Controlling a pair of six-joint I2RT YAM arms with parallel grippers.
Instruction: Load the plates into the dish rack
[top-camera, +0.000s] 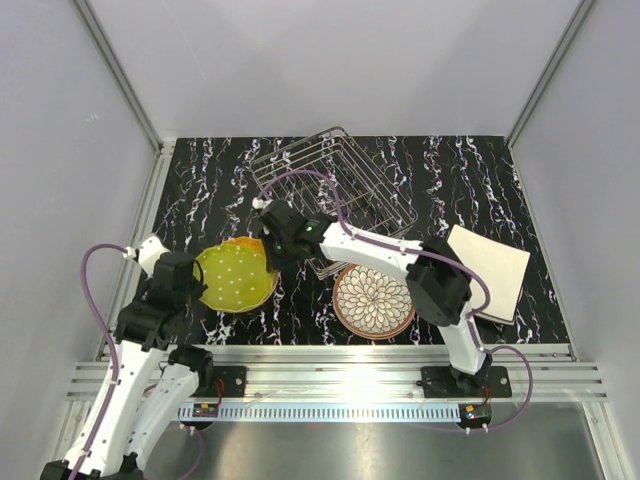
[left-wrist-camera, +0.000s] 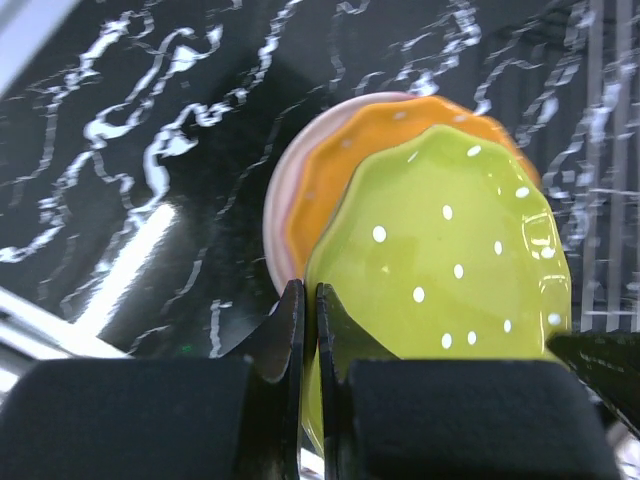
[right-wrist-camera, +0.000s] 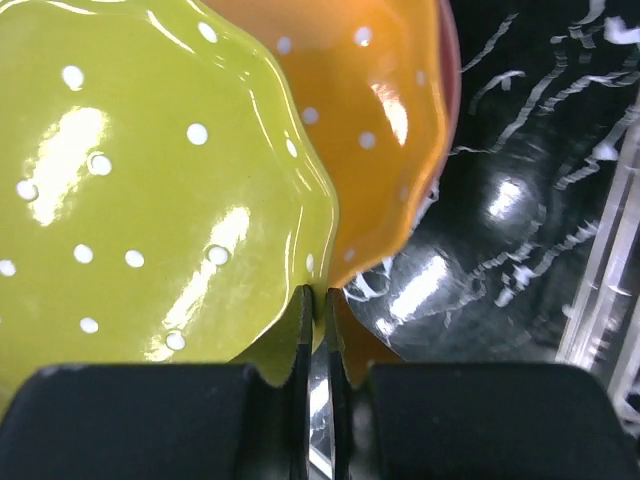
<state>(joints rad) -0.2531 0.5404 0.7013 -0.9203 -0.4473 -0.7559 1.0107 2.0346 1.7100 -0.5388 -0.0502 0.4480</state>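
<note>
In the top view, the left gripper (top-camera: 200, 281) has its fingers pressed together on the near-left rim of the lime-green plate (top-camera: 237, 278). The right gripper (top-camera: 268, 252) meets the same plate at its opposite, far-right rim. Just beyond the right fingers sits the dish rack (top-camera: 335, 180), askew on the black marbled table (top-camera: 200, 180) and holding no plates. Back along the right arm from those fingers lies the petal-patterned plate (top-camera: 373, 300). The cream plates (top-camera: 490, 270) are well apart, farther right.

In the left wrist view, the two fingers (left-wrist-camera: 290, 325) are almost touching, with a thin strip of green rim pinched between them. The lime-green plate spreads ahead and to the right of the tips. The orange plate (left-wrist-camera: 370, 150) shows beyond it, and the pink plate (left-wrist-camera: 283, 195) edges out at the far left of the stack.

In the right wrist view, the fingers (right-wrist-camera: 302, 310) stand a sliver apart, clamped on the scalloped green rim. The lime-green plate fills the space ahead and to the left of the tips. The orange plate lies ahead and to the right, just under it, with a dark pink edge beyond it.
</note>
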